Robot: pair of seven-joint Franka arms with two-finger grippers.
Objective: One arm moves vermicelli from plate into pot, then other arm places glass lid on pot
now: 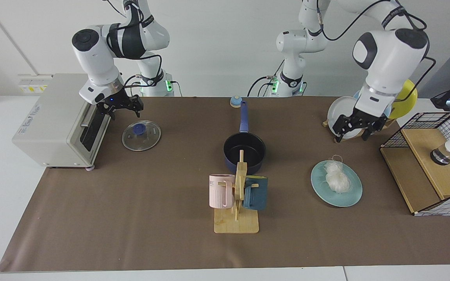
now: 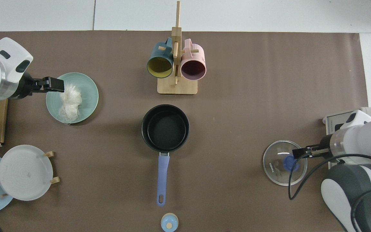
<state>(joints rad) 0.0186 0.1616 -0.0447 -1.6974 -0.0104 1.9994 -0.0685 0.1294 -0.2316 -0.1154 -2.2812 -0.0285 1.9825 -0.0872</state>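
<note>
The vermicelli (image 1: 336,176) (image 2: 70,100) lies as a white bundle on the pale teal plate (image 1: 346,197) (image 2: 89,96). My left gripper (image 1: 355,129) (image 2: 57,84) hangs open, above the plate's rim and the near end of the bundle, touching nothing. The dark navy pot (image 1: 245,150) (image 2: 165,128) stands mid-table, empty, its blue handle pointing toward the arms' bases. The glass lid (image 1: 141,135) (image 2: 284,162) lies flat beside the toaster oven. My right gripper (image 1: 120,109) (image 2: 297,153) is open over the lid's edge, close to its blue knob.
A toaster oven (image 1: 53,125) stands beside the lid. A wooden mug tree (image 1: 236,195) with a pink and a blue mug is in front of the pot. A plate rack (image 1: 344,113), a wire basket (image 1: 432,164) and a small blue object (image 1: 234,101) sit along the edges.
</note>
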